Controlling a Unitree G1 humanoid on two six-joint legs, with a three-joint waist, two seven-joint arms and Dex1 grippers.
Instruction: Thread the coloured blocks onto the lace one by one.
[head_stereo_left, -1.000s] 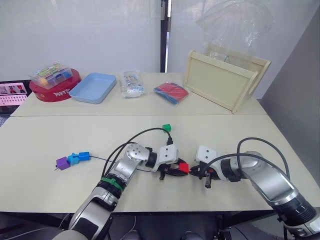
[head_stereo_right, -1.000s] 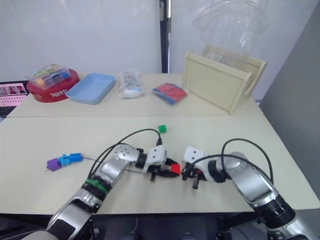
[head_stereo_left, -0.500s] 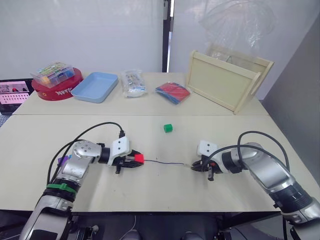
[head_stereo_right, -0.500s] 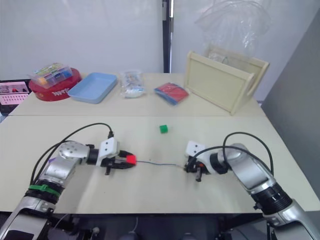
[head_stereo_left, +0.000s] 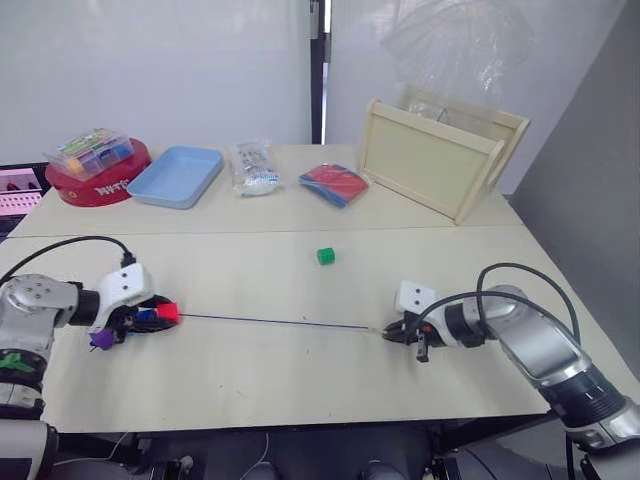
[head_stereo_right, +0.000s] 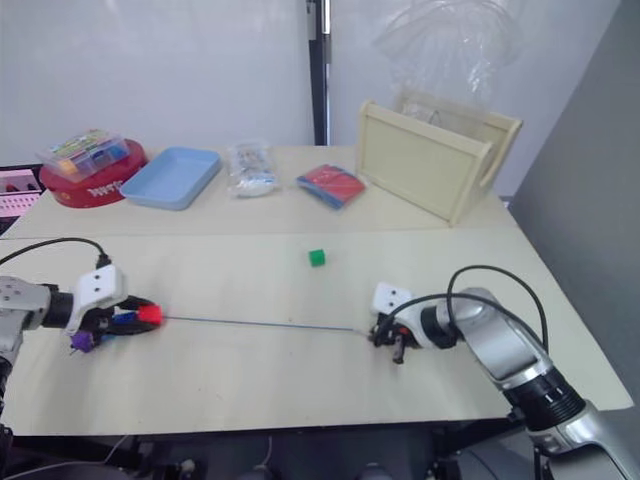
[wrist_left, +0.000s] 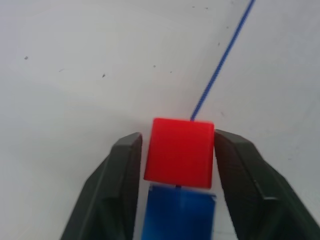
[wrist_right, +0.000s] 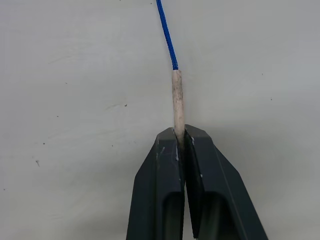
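left tool (wrist_left: 177, 150) gripping one red block (wrist_left: 180, 151), one green block (head_stereo_left: 325, 256) loose

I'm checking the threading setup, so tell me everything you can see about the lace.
The lace is a very thin dark blue twisted string, stretched nearly straight across the table. Its short, pale, stiff tip is pinched in the shut right hand. The other end runs into the red block, held in the left hand, with a dark blue block right behind it.
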